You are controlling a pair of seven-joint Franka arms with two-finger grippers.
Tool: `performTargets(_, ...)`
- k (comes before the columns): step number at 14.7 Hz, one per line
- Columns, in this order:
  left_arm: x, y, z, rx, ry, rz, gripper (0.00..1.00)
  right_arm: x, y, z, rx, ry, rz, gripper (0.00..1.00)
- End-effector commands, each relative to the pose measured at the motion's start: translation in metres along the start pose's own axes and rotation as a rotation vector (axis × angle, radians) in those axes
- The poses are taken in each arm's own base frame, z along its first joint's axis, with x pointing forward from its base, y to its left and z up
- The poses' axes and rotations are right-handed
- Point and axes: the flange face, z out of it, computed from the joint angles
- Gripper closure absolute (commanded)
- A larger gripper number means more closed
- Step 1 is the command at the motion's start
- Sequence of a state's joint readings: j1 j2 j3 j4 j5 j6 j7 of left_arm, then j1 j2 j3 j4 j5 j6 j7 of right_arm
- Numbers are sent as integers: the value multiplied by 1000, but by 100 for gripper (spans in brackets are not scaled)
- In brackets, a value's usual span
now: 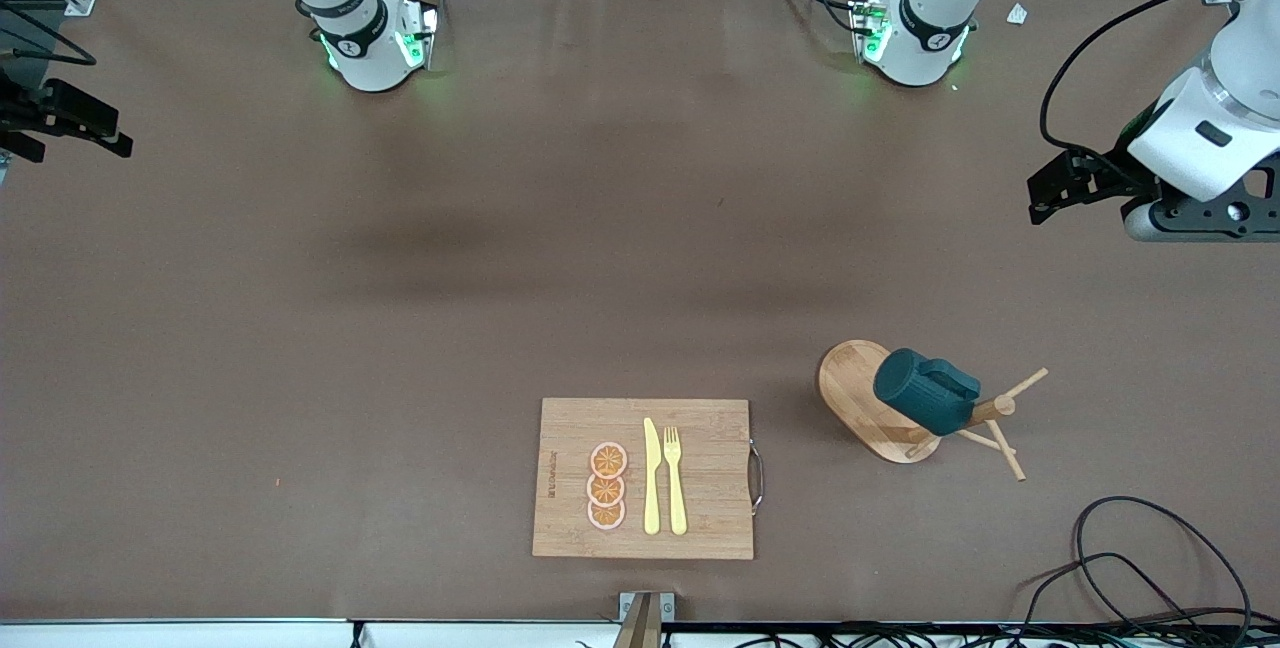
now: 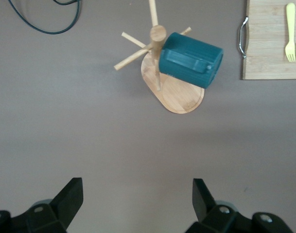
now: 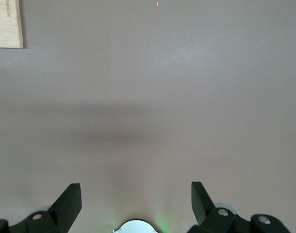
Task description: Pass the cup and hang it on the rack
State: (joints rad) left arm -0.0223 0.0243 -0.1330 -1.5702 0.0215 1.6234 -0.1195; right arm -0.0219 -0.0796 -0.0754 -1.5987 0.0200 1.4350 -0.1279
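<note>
From my station the surface reads as matt brown cloth, faintly creased, while the rack and the cutting board are pale wood with visible grain and a smooth, low sheen. The cup looks like matt dark teal ceramic, the knife and fork like smooth yellow plastic. I see a shiny metal handle on the board and matt black fingers on my left gripper.
</note>
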Motion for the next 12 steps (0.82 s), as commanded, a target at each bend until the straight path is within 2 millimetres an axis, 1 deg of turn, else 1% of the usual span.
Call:
performTargets(1,-20,-5,-3,3,28,9,1,-5,2,-3,-9,-1,13,0)
performTargets(2,-19,-4,-2,0,26,4,1,-5,2,-4,-9,0,28,0)
performTargets(3,-19,-9,-2,-10,22,-13,1,-5,2,-3,-9,-3,36,0)
performTargets(5,-19,-13,-5,-19,24,-26,1,-6,1,-3,-8,-4,36,0)
performTargets(9,-15,-12,-14,-18,42,-8,0,-7,1,-4,-7,-2,39,0)
performTargets(12,-6,-8,-20,-23,57,-8,0,-7,1,-4,-7,-2,68,0)
